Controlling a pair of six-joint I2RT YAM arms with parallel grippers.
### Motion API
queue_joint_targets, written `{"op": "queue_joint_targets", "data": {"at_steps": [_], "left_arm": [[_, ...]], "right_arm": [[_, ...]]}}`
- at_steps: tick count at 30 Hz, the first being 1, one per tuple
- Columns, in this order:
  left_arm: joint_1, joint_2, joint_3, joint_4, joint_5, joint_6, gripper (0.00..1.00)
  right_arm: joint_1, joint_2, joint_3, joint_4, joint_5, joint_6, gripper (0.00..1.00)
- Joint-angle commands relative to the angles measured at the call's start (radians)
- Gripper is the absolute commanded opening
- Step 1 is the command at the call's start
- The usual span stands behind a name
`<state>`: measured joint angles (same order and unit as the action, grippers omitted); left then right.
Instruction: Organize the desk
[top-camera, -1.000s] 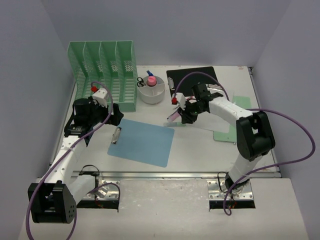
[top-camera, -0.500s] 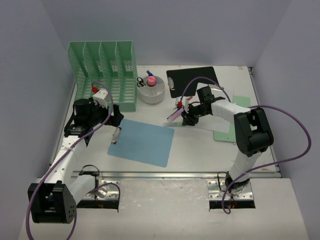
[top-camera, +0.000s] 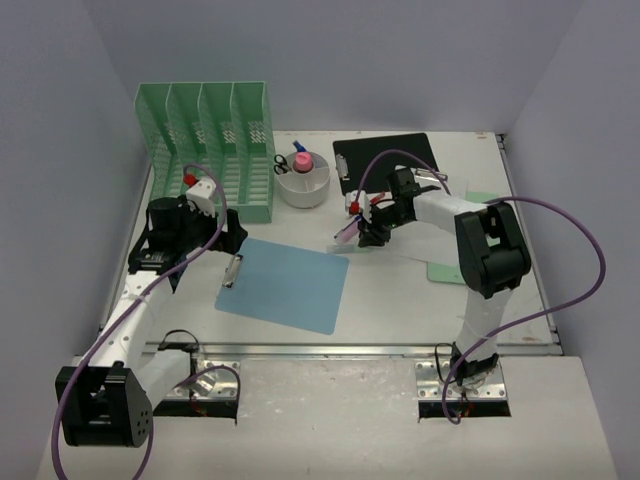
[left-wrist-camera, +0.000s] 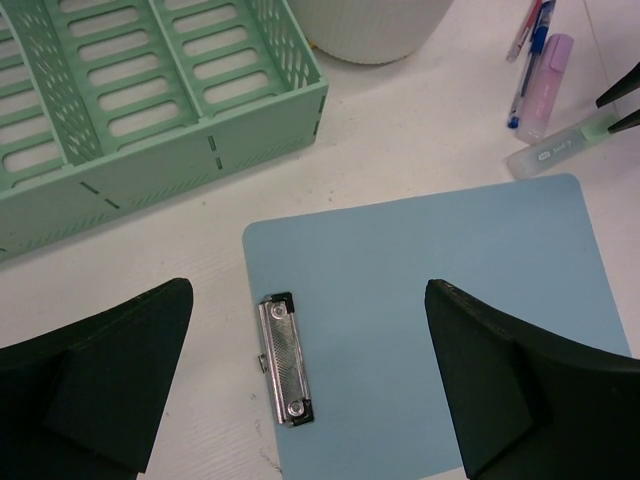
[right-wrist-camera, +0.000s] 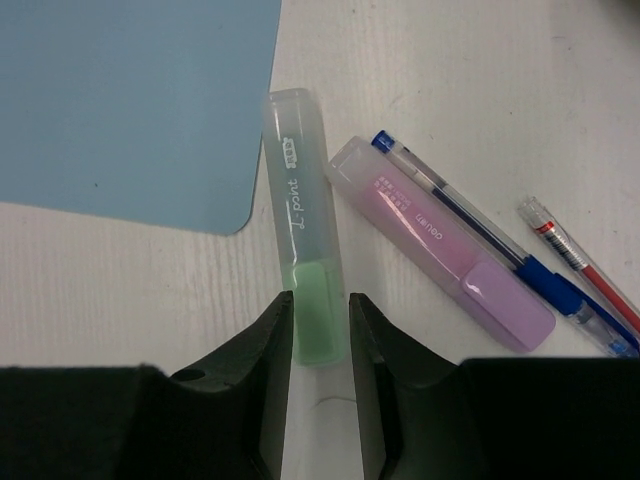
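The desk (top-camera: 400, 300) spans the whole floor of the walled cell beneath both arms. It is strewn with loose stationery, so the tidying looks only partly done.

The step in hand appears to be picking up the green highlighter (right-wrist-camera: 296, 200), which lies flat just right of the blue clipboard (top-camera: 285, 285). The right gripper (right-wrist-camera: 320, 300) straddles its green end with the fingers narrow, one at each side and seemingly touching it. A pink highlighter (right-wrist-camera: 440, 240), a blue pen (right-wrist-camera: 545, 280) and a red pen (right-wrist-camera: 580, 265) lie close by just behind it.

The left gripper (left-wrist-camera: 308, 300) hovers with fingers wide over the clipboard's clip (left-wrist-camera: 285, 360), holding nothing.

The next move likely calls for a firm squeeze and a straight lift, so that the pink highlighter is not dragged along. A carry back and a little left to the white tub (top-camera: 303, 185) beside the green rack (top-camera: 205, 140) would then follow.
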<state>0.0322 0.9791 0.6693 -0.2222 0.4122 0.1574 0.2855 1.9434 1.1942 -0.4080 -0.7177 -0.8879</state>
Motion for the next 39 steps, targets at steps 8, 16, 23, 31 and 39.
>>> {"op": "queue_joint_targets", "data": {"at_steps": [8, 16, 23, 31, 39], "left_arm": [[-0.015, 0.0, 0.067, 0.038, 0.014, 0.014, 1.0], [-0.021, 0.0, 0.07, 0.04, 0.005, 0.014, 1.0], [-0.021, -0.01, 0.064, 0.04, 0.004, 0.024, 1.0], [-0.025, -0.017, 0.058, 0.035, 0.0, 0.033, 1.0], [-0.023, -0.014, 0.061, 0.037, -0.003, 0.031, 1.0]], "right_arm": [[0.018, -0.018, 0.001, -0.012, -0.037, -0.063, 0.29], [0.075, 0.017, 0.028, -0.038, 0.009, -0.095, 0.29], [0.115, 0.057, 0.061, -0.038, 0.052, -0.086, 0.3], [0.127, 0.075, 0.094, -0.037, 0.067, -0.068, 0.31], [0.15, 0.106, 0.104, -0.032, 0.142, -0.085, 0.34]]}}
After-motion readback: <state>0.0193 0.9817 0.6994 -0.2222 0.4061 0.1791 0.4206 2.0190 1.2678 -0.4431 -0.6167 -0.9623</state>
